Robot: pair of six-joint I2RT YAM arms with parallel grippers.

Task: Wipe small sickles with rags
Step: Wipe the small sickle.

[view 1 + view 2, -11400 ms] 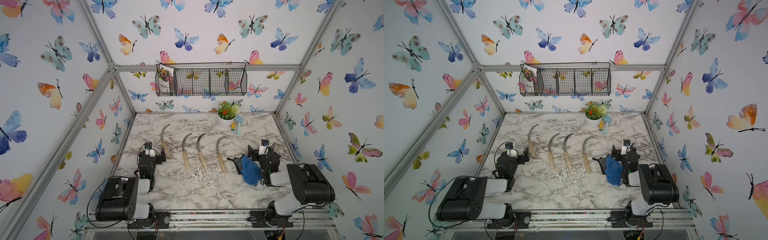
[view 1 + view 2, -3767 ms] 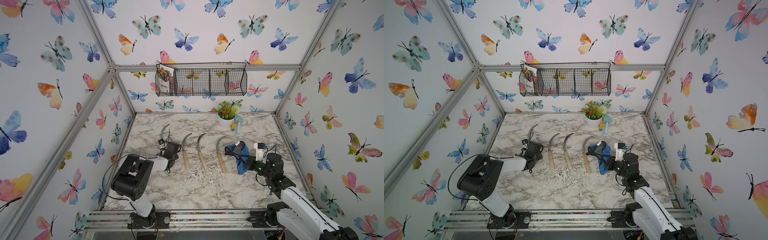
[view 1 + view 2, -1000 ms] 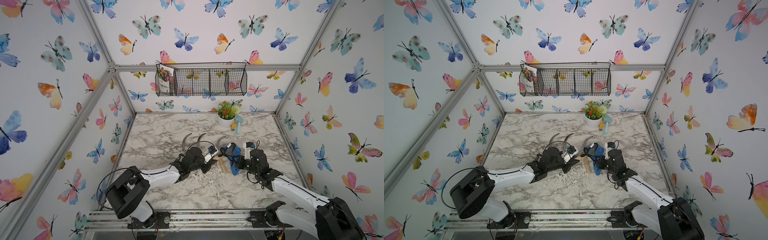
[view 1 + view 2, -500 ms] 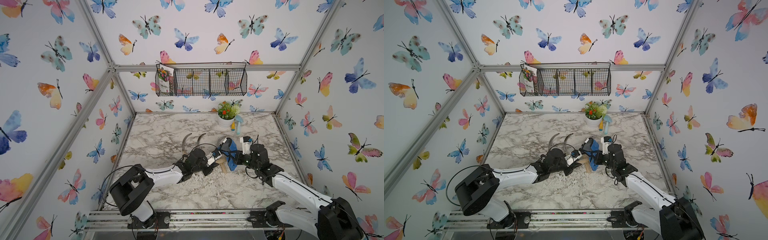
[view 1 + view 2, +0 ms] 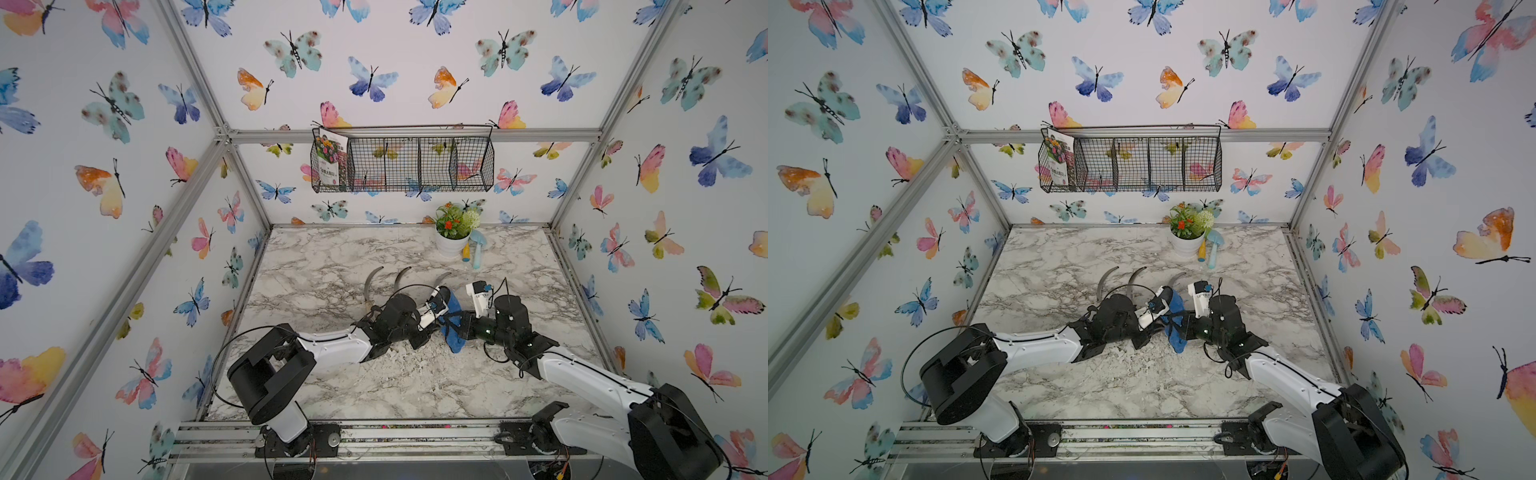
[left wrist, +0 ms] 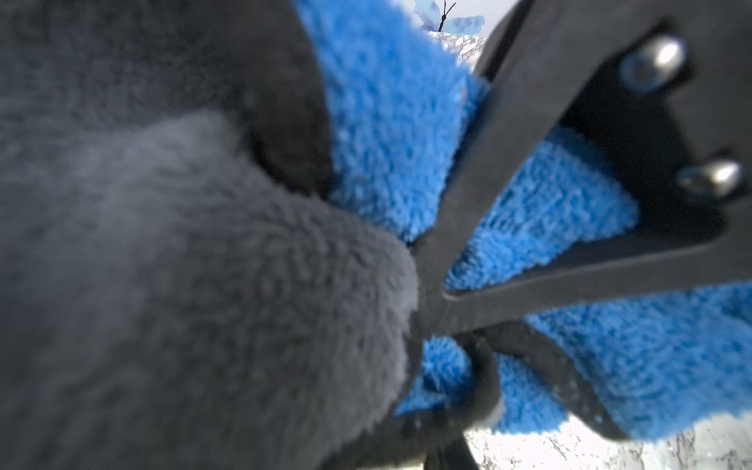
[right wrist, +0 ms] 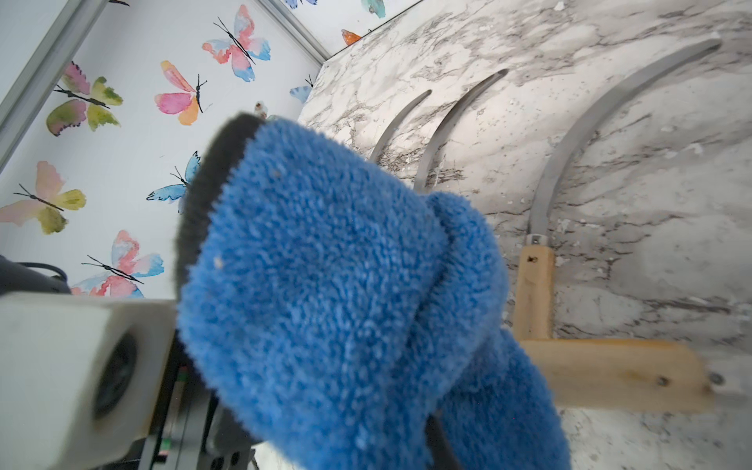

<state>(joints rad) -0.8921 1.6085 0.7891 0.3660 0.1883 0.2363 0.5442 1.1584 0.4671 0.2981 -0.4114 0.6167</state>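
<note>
In both top views my left gripper (image 5: 434, 328) (image 5: 1150, 328) is shut on one small sickle over the table's middle. In the right wrist view that sickle's pale wooden handle (image 7: 610, 374) shows; its blade runs out of the picture. My right gripper (image 5: 461, 328) (image 5: 1187, 328) (image 6: 427, 285) is shut on the blue and dark grey rag (image 5: 455, 345) (image 5: 1177, 343) (image 7: 325, 285) (image 6: 390, 122), which is pressed against the left gripper. Three more small sickles lie just behind on the marble, blades (image 5: 372, 278) (image 5: 401, 274) (image 7: 602, 134) curving away. In the left wrist view the rag covers my left jaws.
A white pot with flowers (image 5: 453, 241) and a light-blue trowel (image 5: 478, 249) stand at the back right. A black wire basket (image 5: 403, 166) hangs on the back wall. White crumbs (image 5: 407, 357) lie scattered under the two grippers.
Since the oldest frames, my left gripper took the leftmost sickle and carried it to the middle, where my right gripper brought the rag. Over the last second the rag shifted slightly.
</note>
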